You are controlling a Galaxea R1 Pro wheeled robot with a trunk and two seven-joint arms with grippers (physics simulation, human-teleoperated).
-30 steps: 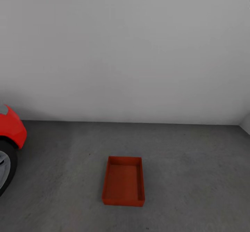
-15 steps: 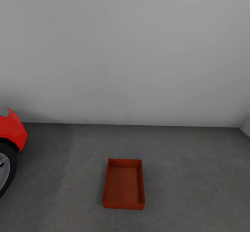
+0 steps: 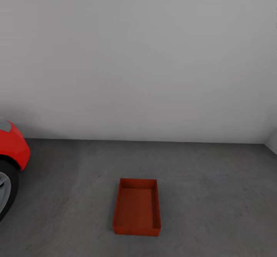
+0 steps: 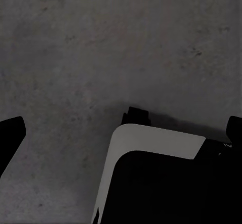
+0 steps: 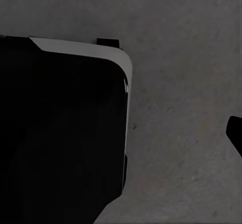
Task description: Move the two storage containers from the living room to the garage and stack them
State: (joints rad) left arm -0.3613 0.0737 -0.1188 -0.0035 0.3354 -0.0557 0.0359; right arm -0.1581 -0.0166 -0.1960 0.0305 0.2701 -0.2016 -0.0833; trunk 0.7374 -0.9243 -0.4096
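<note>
On the garage floor (image 3: 215,195), roughly midway across the head view and well short of the white wall (image 3: 138,56), lies one storage container (image 3: 136,207): a red-orange, open-topped rectangular box, flat on its bottom, long axis running away from the robot, nothing inside it. Red car (image 3: 11,149), with part of a wheel, at the view's left edge, well apart from the container. A second container is not among the things seen at this moment.

Left wrist view: concrete below, the robot's dark base with a pale rim (image 4: 151,138), and the dark tips of the left gripper (image 4: 123,128) at opposite edges of the picture, so the fingers stand wide apart with nothing between them. Right wrist view: one dark fingertip (image 5: 236,130) of the right gripper at the edge; its spread cannot be told.

Handling, as a judgement: the box looks rigid, thin-walled and light, with smooth sides likely to slip under a flat squeeze. The best hold is probably a pinch over a wall's top rim, near the middle of a long side, to limit tilting.
</note>
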